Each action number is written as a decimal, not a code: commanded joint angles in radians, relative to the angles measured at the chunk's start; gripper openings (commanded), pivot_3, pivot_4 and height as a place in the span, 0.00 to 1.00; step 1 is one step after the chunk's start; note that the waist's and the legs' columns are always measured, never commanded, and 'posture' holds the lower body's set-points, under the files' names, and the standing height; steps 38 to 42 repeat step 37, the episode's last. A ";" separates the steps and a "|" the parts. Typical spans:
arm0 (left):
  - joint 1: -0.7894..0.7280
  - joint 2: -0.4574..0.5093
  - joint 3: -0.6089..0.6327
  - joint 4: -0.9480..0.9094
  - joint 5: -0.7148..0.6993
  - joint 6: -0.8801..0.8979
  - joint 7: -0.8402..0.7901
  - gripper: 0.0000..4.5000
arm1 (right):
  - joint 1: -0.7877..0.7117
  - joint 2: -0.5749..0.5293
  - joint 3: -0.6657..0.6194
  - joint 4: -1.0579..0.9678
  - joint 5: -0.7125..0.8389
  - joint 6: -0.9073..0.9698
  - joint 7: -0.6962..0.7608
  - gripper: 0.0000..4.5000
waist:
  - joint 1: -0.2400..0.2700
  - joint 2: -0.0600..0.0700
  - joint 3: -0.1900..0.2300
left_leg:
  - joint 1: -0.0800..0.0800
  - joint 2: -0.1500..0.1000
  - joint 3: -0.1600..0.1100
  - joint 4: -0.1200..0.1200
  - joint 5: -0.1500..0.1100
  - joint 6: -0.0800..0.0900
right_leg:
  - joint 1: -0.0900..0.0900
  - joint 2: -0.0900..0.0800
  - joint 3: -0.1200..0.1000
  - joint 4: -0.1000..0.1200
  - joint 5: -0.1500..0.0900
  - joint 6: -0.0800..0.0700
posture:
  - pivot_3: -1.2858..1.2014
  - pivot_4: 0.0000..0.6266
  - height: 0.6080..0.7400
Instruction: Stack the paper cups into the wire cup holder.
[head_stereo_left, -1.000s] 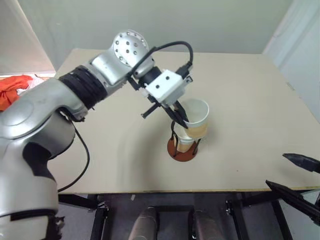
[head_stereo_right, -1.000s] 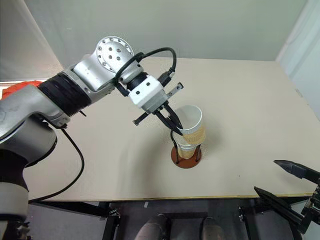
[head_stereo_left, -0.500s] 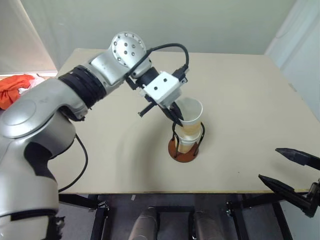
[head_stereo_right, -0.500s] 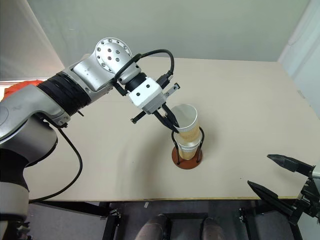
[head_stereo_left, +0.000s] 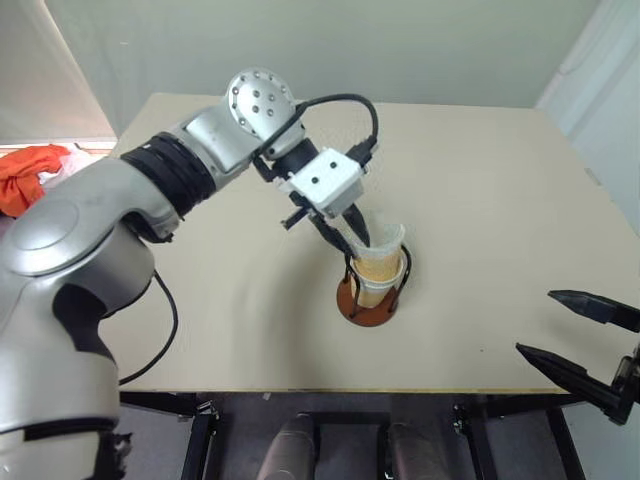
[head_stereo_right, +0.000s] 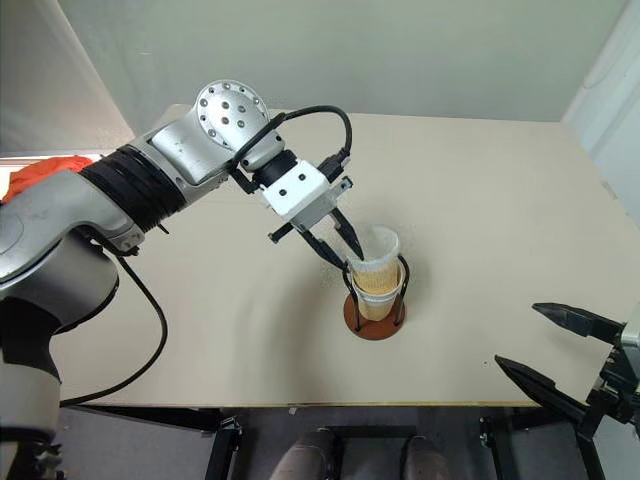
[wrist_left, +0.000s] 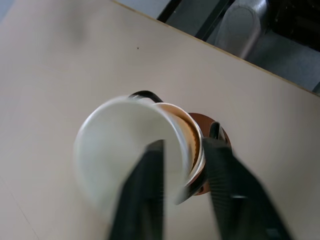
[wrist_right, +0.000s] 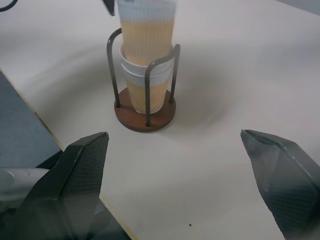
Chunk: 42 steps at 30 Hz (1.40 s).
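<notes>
Beige table (head_stereo_left: 500, 200), with the wire cup holder (head_stereo_left: 366, 303) near its centre toward the front edge. Paper cups (wrist_right: 146, 60) are nested upright inside the holder. Left gripper (head_stereo_left: 354, 243), at the stack's 10 o'clock, straddles the top cup's rim, fingers loosened. Right gripper (head_stereo_left: 580, 335), at 4 o'clock, jaws spread wide, empty.

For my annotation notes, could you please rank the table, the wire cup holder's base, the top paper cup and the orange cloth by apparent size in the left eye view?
1. table
2. top paper cup and orange cloth: similar, unranked, since the cloth is cut off at the edge
3. wire cup holder's base, partly hidden
</notes>
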 joint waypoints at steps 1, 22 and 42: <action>-0.007 -0.009 0.058 0.017 0.018 0.010 -0.035 0.60 | -0.019 -0.022 0.007 0.006 0.003 -0.005 0.005 1.00 | 0.000 0.000 0.000 | 0.000 0.000 0.000 0.000 0.000 0.000 | 0.000 0.000 0.000 0.000 0.000 0.000 | 0.52 0.24 1.00; 1.072 0.666 1.198 -0.528 -0.080 0.726 0.142 0.99 | -0.976 -0.266 0.852 0.722 -0.339 -0.146 0.423 1.00 | -0.006 0.008 -0.003 | 0.007 0.006 -0.006 -0.011 0.011 -0.007 | -0.006 0.011 0.001 0.006 -0.007 -0.013 | 0.52 0.24 1.00; 1.389 0.651 1.605 -0.604 0.024 0.862 0.098 0.99 | -1.202 -0.174 0.978 0.909 -0.473 -0.190 0.564 1.00 | -0.034 0.006 -0.003 | 0.022 0.008 -0.005 -0.026 0.014 -0.010 | -0.006 0.011 0.001 0.020 -0.007 -0.047 | 0.52 0.24 1.00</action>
